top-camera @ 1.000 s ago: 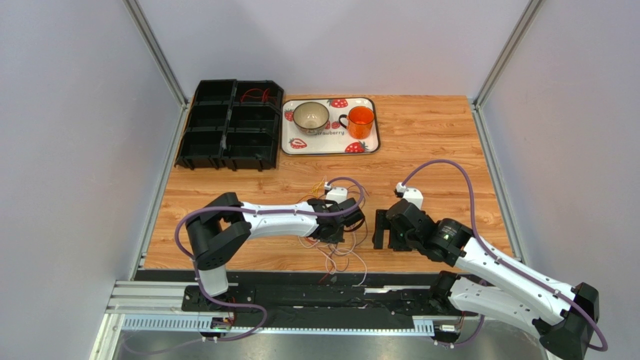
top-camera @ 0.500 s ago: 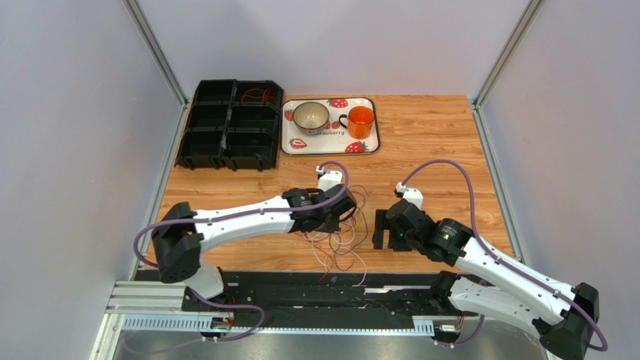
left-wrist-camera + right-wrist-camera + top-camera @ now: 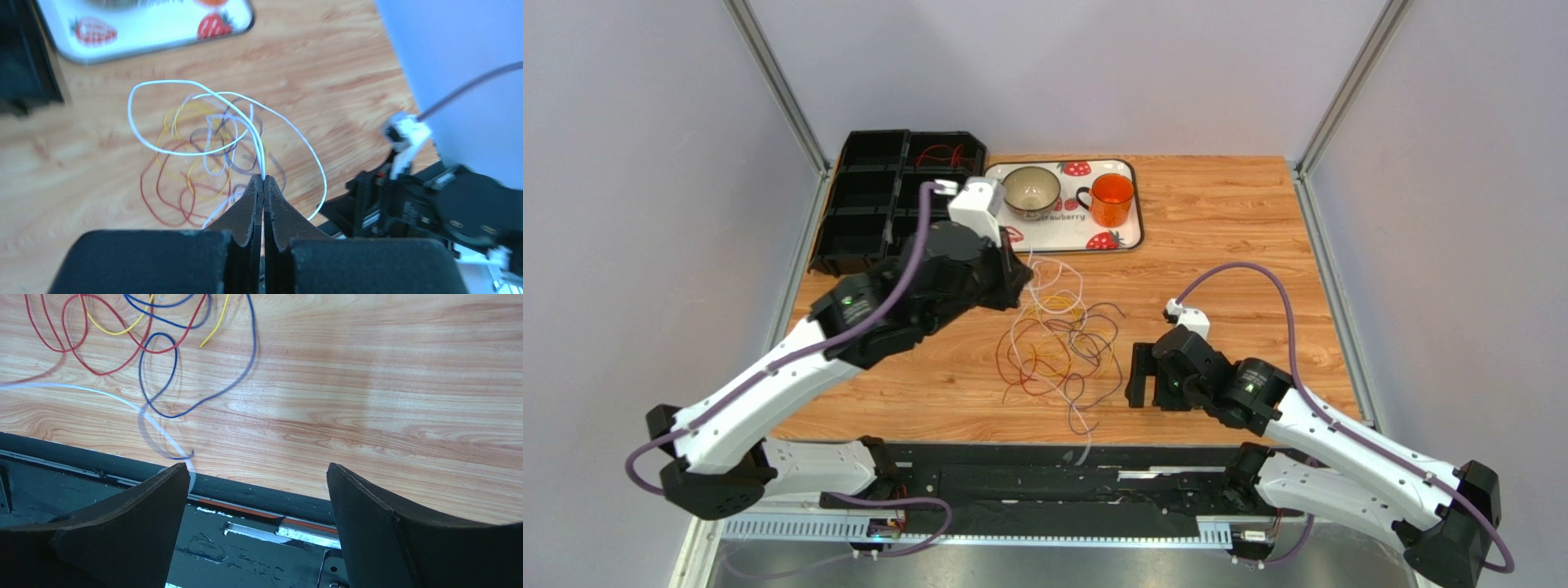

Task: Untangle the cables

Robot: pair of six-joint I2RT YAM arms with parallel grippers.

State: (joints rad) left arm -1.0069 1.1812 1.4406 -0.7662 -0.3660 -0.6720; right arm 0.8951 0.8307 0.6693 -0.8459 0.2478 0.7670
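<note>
- Top view: fixed high on the near side, looking down and forward over the whole table.
- Left wrist view: raised well above the table, looking down past the left gripper at the cables. The tray and the right arm sit at its edges.
- Right wrist view: low and close, looking through the right gripper at the table's near edge.
- All three views share the cables.
</note>
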